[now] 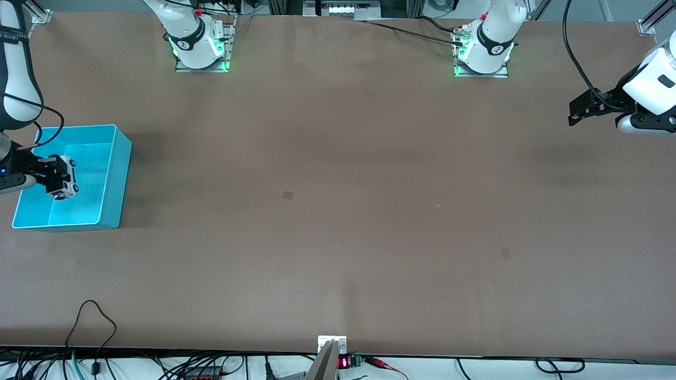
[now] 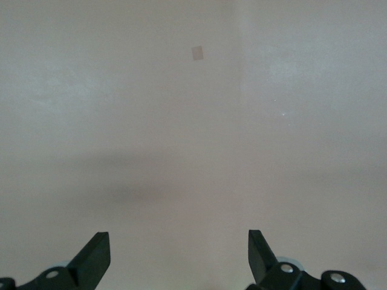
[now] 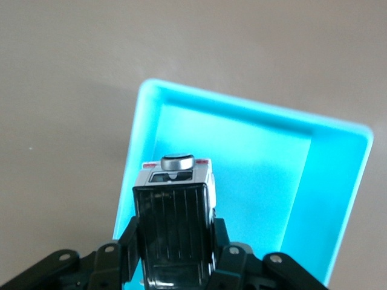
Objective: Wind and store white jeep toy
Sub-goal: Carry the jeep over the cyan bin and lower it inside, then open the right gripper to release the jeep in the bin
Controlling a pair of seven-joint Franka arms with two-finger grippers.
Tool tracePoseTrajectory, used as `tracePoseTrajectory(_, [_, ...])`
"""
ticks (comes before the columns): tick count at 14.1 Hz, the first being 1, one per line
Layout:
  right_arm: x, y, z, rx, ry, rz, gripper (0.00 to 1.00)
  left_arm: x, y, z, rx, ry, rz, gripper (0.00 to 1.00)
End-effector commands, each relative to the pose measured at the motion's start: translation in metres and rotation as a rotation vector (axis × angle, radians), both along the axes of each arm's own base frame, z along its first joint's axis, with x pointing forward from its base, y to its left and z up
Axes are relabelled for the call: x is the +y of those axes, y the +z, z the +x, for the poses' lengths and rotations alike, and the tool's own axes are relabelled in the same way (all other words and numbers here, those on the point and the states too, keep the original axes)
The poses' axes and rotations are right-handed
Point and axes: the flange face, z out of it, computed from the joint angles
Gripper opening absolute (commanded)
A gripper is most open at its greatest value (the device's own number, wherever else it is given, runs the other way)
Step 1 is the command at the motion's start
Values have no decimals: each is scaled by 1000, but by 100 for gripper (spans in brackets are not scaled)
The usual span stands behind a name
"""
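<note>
My right gripper (image 1: pixel 57 177) is shut on the white jeep toy (image 1: pixel 66 177) and holds it over the open turquoise bin (image 1: pixel 119 174) at the right arm's end of the table. In the right wrist view the jeep (image 3: pixel 175 223) shows its black ribbed roof between my fingers (image 3: pixel 128 241), with the bin (image 3: pixel 338 199) below it. My left gripper (image 1: pixel 578 112) is open and empty, held up over bare table at the left arm's end; its fingertips (image 2: pixel 97 254) show wide apart in the left wrist view.
The brown table (image 1: pixel 338 211) carries only the bin. Cables and a small display unit (image 1: pixel 343 362) lie along the edge nearest the front camera. The arm bases (image 1: pixel 200 47) stand at the farthest edge.
</note>
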Motion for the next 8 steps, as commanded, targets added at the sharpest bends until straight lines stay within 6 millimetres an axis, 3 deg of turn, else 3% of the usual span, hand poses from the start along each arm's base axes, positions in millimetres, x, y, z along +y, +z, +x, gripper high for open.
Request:
tracePoseTrajectory(1, [3,-14,-11,39,-104,-21,0,0,6,2,8,-15,-7,100])
tracePoseTrajectory(6, [-26,-69,-41,85,-209,-52,0,0,6,2,8,-15,-7,100])
tracePoseTrajectory(8, [-32,-85,-44,86,-218,-44,0,0,6,2,8,-15,-7,100])
